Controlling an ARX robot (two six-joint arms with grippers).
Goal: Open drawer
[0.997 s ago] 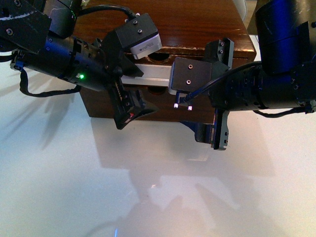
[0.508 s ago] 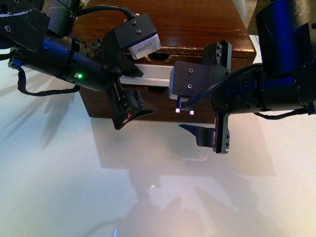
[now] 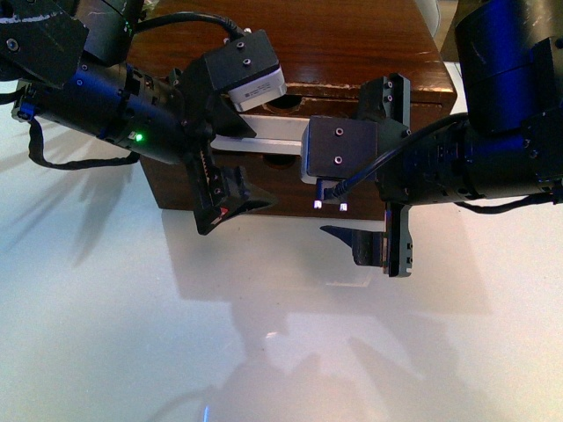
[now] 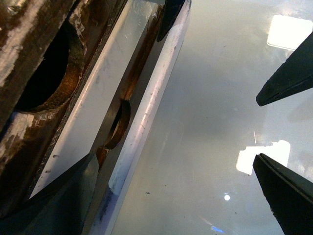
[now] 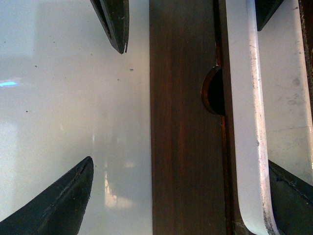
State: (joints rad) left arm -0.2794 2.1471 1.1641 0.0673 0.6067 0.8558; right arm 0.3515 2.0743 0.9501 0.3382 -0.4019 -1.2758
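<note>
1. Evidently, the drawer (image 5: 183, 147) sat in the front of the wooden cabinet (image 3: 352, 40) at the far side of the white table (image 3: 264, 343). A pale strip showed behind its notched top edge, but how far it was drawn out could not be judged.
2. Left gripper (image 4: 193, 115): jaws spread wide, gripping nothing. One jaw appeared to lie on the cabinet side of the white bar handle (image 4: 146, 107), the other over the table.
3. Right gripper (image 5: 188, 103): jaws likewise spread and empty, straddling the drawer front near the notch.
4. Hazard, slip: neither gripper held the handle. A pull begun before the jaws closed would probably leave the drawer behind.
5. Hazard, skew: two grips on one long bar, pulled unevenly, could rack the drawer and bind it.
6. Hazard, cabinet shift: the glossy table seemed to offer little friction, so the whole cabinet could slide instead of the drawer.
7. Hazard, collision: the two wrists stood close together before the cabinet and could foul each other.
</note>
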